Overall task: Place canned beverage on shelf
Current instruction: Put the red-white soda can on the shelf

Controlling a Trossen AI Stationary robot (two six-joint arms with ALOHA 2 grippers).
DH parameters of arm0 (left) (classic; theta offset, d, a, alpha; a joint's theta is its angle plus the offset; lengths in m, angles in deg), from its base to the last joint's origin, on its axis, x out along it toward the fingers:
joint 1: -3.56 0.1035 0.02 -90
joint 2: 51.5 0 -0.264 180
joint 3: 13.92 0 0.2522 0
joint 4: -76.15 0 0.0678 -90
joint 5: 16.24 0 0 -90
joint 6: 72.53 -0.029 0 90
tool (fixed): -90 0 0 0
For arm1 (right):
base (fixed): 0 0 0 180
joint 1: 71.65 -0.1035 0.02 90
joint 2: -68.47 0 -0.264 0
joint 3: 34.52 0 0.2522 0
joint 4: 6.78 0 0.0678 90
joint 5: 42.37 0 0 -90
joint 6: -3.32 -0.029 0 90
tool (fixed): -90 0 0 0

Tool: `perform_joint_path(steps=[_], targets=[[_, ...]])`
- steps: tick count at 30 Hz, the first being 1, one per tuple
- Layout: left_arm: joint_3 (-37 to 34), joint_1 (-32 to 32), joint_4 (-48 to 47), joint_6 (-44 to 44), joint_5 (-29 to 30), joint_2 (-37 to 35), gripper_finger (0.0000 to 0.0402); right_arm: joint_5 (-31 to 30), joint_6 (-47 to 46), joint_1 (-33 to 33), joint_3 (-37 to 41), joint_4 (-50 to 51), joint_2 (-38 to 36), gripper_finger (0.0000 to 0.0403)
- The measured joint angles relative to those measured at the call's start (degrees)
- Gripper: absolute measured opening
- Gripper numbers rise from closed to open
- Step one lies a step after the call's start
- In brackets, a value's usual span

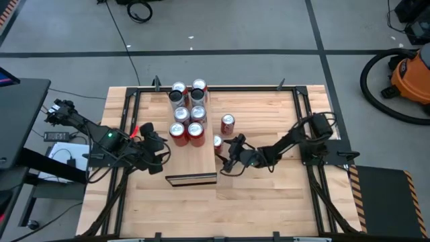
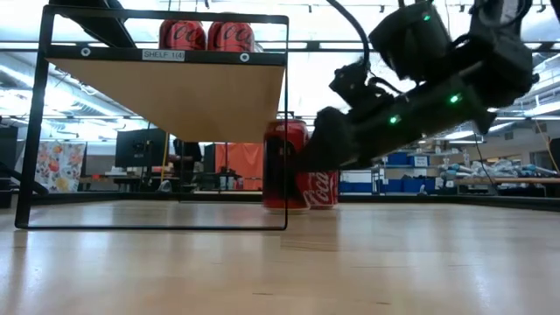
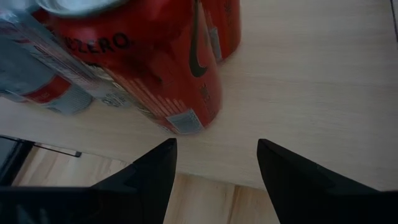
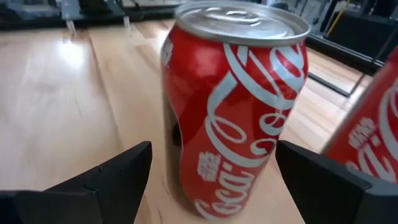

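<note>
Cans fill the far half of the shelf (image 1: pixel 195 158), eight in a cluster: some silver ones and some red, with the nearest red can (image 1: pixel 178 134) at the cluster's 7 o'clock corner. Beside the shelf's 3 o'clock edge, a red can (image 1: pixel 218 142) stands upright on the counter (image 1: pixel 269 195), and another red can (image 1: pixel 228 124) stands near it toward 1 o'clock. The right claw (image 1: pixel 227 158) sits low on the counter with fingers spread, facing the first counter can, not touching it. The left claw (image 1: pixel 161 152) hovers at the shelf's 9 o'clock edge, fingers spread and empty, pointed at the nearest red can.
</note>
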Motion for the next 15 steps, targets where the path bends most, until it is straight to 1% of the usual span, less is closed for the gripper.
perform_joint_path(steps=[3,6,10,12,15], targets=[[0.0,0.0,0.0,0.0,-0.7,0.0,0.0233,1.4,2.3,0.8,0.0,-5.0,2.4,0.0352],[0.0,0.0,0.0,0.0,-0.7,0.0,0.0233,2.2,7.1,1.2,0.0,-9.6,4.6,0.0352],[0.0,0.0,0.0,0.0,-0.7,0.0,0.0233,4.8,13.9,2.6,0.0,-17.7,7.0,0.0352],[0.0,0.0,0.0,0.0,-0.7,0.0,0.0233,7.4,15.7,3.6,0.0,-19.8,7.8,0.0353],[0.0,0.0,0.0,0.0,-0.7,0.0,0.0233,13.7,16.1,5.5,0.0,-20.6,8.0,0.0361]])
